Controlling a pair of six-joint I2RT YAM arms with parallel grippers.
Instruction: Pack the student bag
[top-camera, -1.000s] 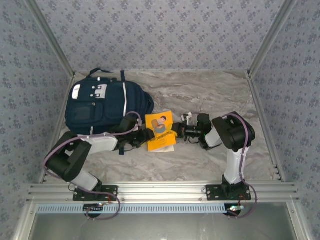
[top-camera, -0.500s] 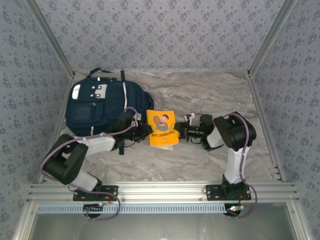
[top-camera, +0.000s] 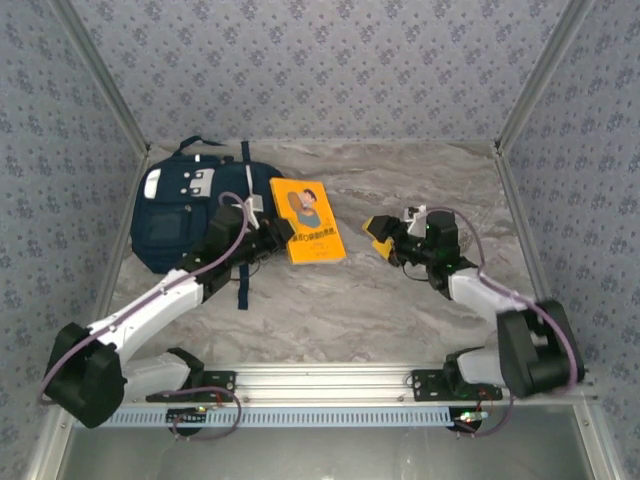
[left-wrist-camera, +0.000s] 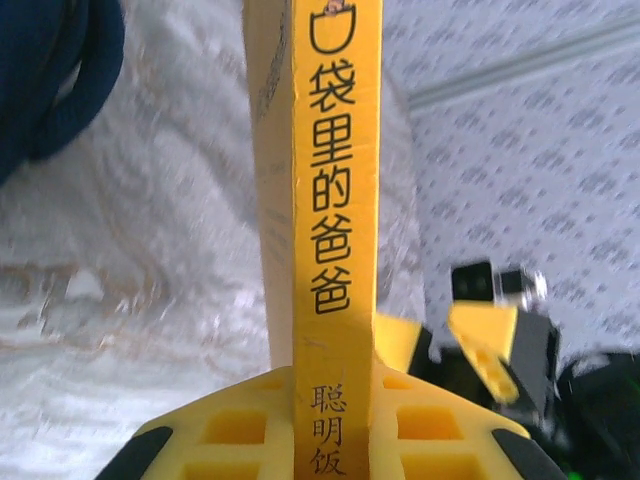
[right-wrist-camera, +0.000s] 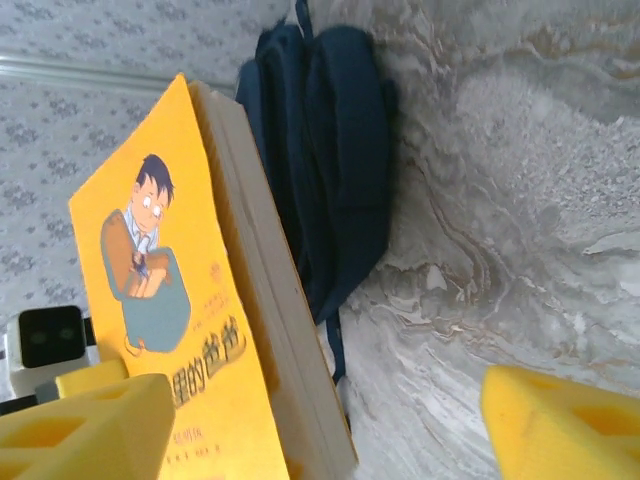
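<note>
The student bag (top-camera: 190, 215), navy blue with white trim, lies flat at the back left of the table. A yellow book (top-camera: 308, 220) with a cartoon man on its cover hangs just right of the bag, lifted off the table. My left gripper (top-camera: 280, 232) is shut on its spine edge. In the left wrist view the spine (left-wrist-camera: 335, 200) stands clamped between the yellow fingers (left-wrist-camera: 230, 430). My right gripper (top-camera: 385, 238) stands open to the right of the book, a small gap away. From the right wrist, the book's cover (right-wrist-camera: 170, 330) is in front of the bag (right-wrist-camera: 330, 150).
The marbled table top (top-camera: 400, 300) is bare in the middle and right. Patterned walls close in the left, back and right. A dark strap (top-camera: 242, 290) trails from the bag toward the front. The aluminium rail (top-camera: 320, 380) runs along the near edge.
The right gripper has opened, let go of the book and drawn back to the right. The left gripper, having shut on the book, has carried it up and toward the back beside the bag.
</note>
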